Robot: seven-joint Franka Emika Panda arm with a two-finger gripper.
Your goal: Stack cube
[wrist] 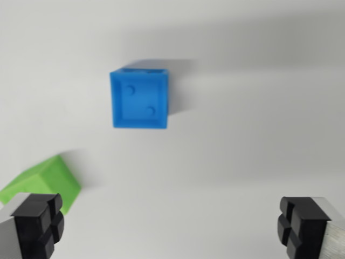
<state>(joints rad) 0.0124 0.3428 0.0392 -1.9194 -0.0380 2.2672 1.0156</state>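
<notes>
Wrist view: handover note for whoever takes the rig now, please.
Gripper: open and empty, fingers wide apart at the bottom corners of the wrist view, above the table.
Blue cube: on the table, upper middle of the view, open recessed face up, free of the gripper.
Green cube: on the table at the wrist view's lower left, partly behind the left-hand finger, apart from the blue cube.
Done: nothing stacked, neither cube picked up.
Left: grasp one cube, set it on the other, release. Picture is a bit blurred, so check alignment first.
</notes>
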